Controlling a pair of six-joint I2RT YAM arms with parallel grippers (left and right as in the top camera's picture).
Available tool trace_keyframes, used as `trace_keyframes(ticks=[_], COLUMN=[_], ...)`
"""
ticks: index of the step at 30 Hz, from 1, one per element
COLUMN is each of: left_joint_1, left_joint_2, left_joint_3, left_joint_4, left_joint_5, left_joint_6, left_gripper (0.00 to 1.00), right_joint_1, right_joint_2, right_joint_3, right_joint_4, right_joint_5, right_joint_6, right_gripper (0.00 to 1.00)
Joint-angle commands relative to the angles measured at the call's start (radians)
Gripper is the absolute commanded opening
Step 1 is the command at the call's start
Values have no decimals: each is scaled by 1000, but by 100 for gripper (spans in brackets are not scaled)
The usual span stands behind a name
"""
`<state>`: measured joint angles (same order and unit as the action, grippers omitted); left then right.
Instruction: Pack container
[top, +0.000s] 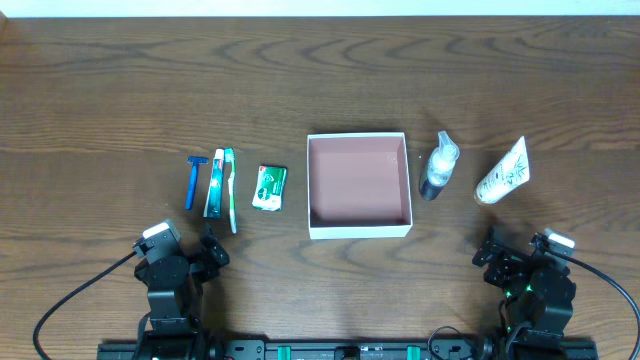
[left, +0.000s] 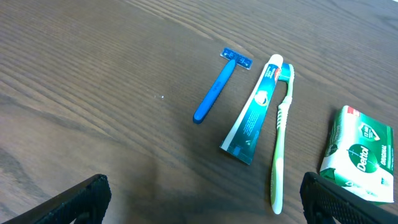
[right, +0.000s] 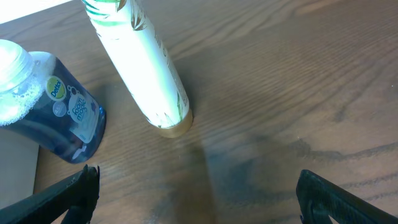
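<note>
Crouching low, L pincer (top: 212, 245) & R pincer (top: 491, 247) both released, well apart from container (top: 359, 228).

The overhead view looks straight down on the whole surface (top: 100, 80), with both arms at the near edge. The left wrist view sits low and close, facing far and tilted down, with the left tool (left: 211, 208) at its bottom corners. It shares the razor (left: 214, 93), paste (left: 252, 115), toothbrush (left: 281, 137) and soap (left: 360, 152) with the overhead. The right wrist view is closer still, with the right tool (right: 199, 199) likewise at its bottom corners. It shares the bottle (right: 56, 118) and tube (right: 140, 68) with the overhead.
</note>
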<state>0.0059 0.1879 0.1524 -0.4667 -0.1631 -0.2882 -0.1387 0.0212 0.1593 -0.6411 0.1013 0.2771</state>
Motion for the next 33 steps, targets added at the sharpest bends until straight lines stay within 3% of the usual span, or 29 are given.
trace_keyframes(ticks=[1,25,33], left_joint_1=[6,6,6], left_joint_2=[-7,-7,-7], left_joint_3=[-19,-19,-19], left_joint_4=[-2,-2,-2], left_joint_5=[-2,-2,-2], left_joint_6=[-2,-2,-2], left_gripper=[98,98,98], right_joint_1=[-4,-4,-4], right_joint_2=[-10,-10,-6], right_joint_3=[-3,-3,22], right_joint_4=[-2,1,201], right_joint_5=[-4,-21,-349], right_joint_6=[-13,-12,43], right_gripper=[99,99,99])
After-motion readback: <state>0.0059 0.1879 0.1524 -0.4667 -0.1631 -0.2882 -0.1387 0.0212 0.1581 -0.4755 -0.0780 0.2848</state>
